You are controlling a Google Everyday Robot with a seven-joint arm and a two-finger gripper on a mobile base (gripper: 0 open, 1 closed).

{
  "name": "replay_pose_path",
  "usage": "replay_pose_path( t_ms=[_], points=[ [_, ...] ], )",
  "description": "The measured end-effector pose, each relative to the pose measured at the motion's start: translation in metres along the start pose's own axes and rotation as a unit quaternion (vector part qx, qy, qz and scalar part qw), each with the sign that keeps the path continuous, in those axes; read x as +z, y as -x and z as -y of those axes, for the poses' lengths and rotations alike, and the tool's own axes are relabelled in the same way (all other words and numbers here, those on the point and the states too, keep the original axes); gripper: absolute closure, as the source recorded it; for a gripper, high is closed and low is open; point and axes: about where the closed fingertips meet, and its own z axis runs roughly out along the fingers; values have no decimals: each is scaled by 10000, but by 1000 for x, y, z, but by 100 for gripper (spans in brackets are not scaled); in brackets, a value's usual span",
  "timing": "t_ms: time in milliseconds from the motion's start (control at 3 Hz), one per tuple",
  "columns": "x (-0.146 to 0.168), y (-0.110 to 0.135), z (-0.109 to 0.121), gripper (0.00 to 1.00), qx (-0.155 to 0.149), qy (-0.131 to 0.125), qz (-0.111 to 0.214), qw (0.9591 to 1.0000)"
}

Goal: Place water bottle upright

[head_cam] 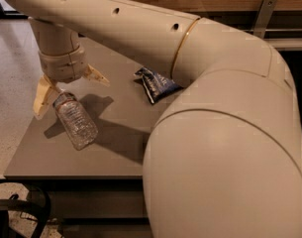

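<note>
The water bottle (75, 121), clear and ribbed, lies on its side on the grey table (116, 148) near the left edge, neck pointing to the back left. My gripper (70, 86) hangs just above its neck end, open. One cream finger (41, 95) is left of the neck and the other finger (97, 75) points to the right. The cap is hidden behind the gripper.
A dark blue snack bag (157, 84) lies on the table to the right of the gripper. My large cream arm (225, 133) fills the right half of the view and hides that part of the table. The table's left edge drops to a speckled floor (12, 83).
</note>
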Motion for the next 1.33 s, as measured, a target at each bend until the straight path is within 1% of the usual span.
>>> replay_pose_path(
  t_ms=[333, 667, 1333],
  points=[
    [13, -7, -1, 0, 142, -79, 145, 9998],
    [23, -14, 0, 14, 194, -186, 273, 9993],
    [25, -11, -2, 63, 171, -169, 298, 9993]
  ],
)
